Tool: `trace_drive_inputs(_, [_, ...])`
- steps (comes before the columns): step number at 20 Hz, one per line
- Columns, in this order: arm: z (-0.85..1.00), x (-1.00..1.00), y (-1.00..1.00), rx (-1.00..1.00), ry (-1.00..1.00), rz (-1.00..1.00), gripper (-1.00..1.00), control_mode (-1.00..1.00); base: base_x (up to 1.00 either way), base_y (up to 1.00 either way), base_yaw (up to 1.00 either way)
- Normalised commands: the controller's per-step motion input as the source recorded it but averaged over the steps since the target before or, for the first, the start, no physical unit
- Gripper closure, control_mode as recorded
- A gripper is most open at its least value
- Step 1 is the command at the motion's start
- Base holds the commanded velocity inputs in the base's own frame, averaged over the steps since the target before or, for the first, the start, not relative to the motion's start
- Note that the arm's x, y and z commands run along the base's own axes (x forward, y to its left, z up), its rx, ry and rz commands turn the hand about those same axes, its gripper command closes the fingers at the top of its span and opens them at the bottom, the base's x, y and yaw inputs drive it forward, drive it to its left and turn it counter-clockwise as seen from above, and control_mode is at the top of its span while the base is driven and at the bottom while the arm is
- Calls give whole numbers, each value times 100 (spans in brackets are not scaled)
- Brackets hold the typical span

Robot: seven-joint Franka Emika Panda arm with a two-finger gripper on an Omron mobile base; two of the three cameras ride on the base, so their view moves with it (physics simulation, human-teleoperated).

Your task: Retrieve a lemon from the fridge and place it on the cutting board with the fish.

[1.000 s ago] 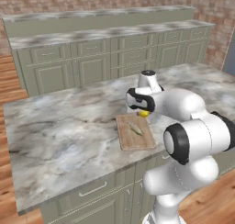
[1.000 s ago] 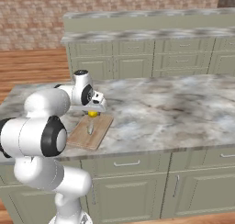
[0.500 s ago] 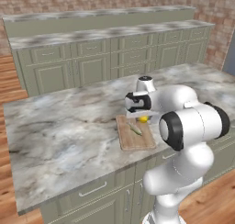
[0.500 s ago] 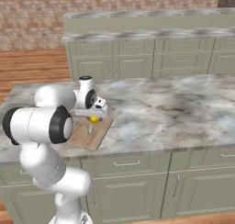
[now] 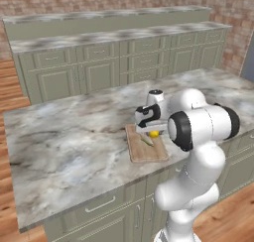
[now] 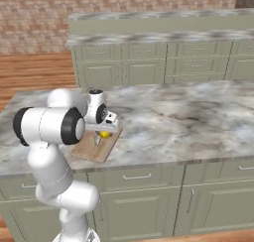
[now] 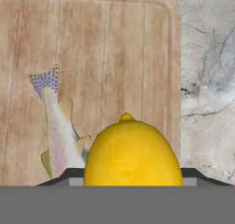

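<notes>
The lemon [image 7: 133, 152] sits between the jaws of the gripper [image 5: 152, 132], which grip it just above the cutting board [image 7: 101, 62], beside the fish [image 7: 57, 126]. Judging from this, the risk is release: the fruit is round, so if let go from any height or near the board's edge it could roll off onto the marble table [image 5: 69, 137], or bump the fish. No open containers appear; the board carries only the fish so far.

We see a marble-topped island [image 5: 74, 132], sage-green cabinets [image 5: 99, 70] behind, a brick wall [image 6: 34, 18], and a wood floor [image 6: 34, 72].
</notes>
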Motion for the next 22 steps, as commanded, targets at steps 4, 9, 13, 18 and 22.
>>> trace_drive_inputs(4, [0,20,-3,0,0,-2,100,-100,0,0,0])
trace_drive_inputs(9, [-5,13,0,0,0,-1,100,-100,0,0,0])
trace_drive_inputs(13, [-24,15,0,0,0,-2,100,-100,0,0,0])
trace_drive_inputs(18, [-21,17,0,0,0,-2,100,-100,0,0,0])
trace_drive_inputs(22, [-11,8,0,0,0,0,100,-100,0,0,0])
